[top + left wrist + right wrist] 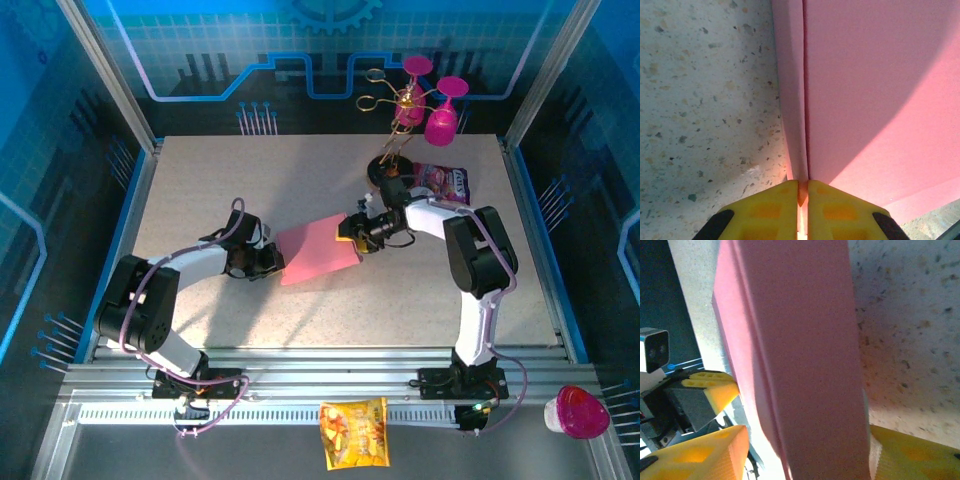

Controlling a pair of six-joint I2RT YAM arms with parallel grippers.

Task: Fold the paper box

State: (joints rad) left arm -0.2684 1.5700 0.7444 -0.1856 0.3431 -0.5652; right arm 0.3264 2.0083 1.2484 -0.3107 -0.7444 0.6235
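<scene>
The left gripper (803,197) is all but closed, its yellow pads (771,207) pinching a thin edge of the paper box (316,254). The right gripper (807,440) is spread wide with the box's body between its fingers. One finger meets the cardboard, but a slit of light shows beside the other, so a firm clamp is not confirmed.

The overhead view gives the layout: the box lies near the middle of the table (200,190), with a gripper at each end. The left wrist view shows a straight seam running away from the pads, with two layers lying close together. The right wrist view shows the left arm's yellow finger at the box's far edge.

The cardboard is plain matte pink, the tabletop is pale and speckled, and the pads are blocky with shallow recesses
</scene>
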